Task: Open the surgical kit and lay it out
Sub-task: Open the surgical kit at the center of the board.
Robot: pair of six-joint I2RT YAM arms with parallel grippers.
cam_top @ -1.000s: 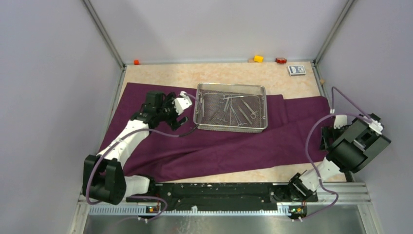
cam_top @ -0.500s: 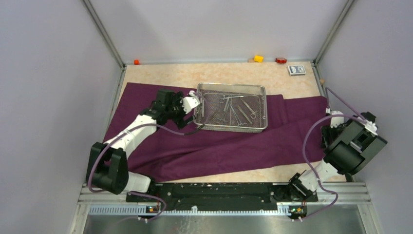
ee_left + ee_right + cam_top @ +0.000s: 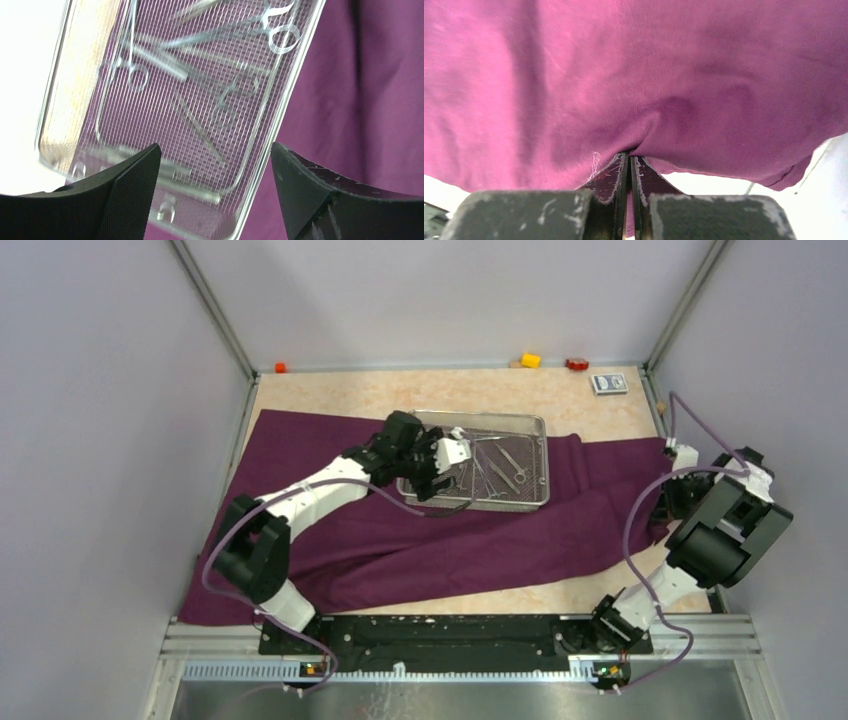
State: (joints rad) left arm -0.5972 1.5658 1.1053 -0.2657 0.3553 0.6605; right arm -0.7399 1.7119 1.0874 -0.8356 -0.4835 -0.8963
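Over at the far left, a small orange block (image 3: 281,367) is spotted against the back edge of the table (image 3: 400,390). Below it the purple cloth wrap (image 3: 500,530) is spread wide across the surface, rumpled in long folds, reaching from the left wall almost to the right one. The left arm is stretched diagonally over the cloth, and the left gripper (image 3: 455,454) is poised above the left half of the wire-mesh tray (image 3: 544,465), which is set on the back part of the cloth near the middle of the table. From the left wrist, its fingers (image 3: 132,175) are shown held wide apart with nothing caught between them, and the tray is seen lying slantwise beneath; whether it is touched cannot be told. Inside the tray the clamps (image 3: 505,462) are scattered loosely on the mesh, their ring handles picked out clearly from the wrist. Further right, along the back edge, a yellow block (image 3: 531,360), a red block (image 3: 576,364) and a card packet (image 3: 609,383) are lined up, well apart from the cloth. At the far right, the right gripper (image 3: 630,161) is brought down onto the cloth's right end, largely hidden under its own arm from above. Its fingers are pressed together, and a pucker of purple fabric is nipped between the tips.
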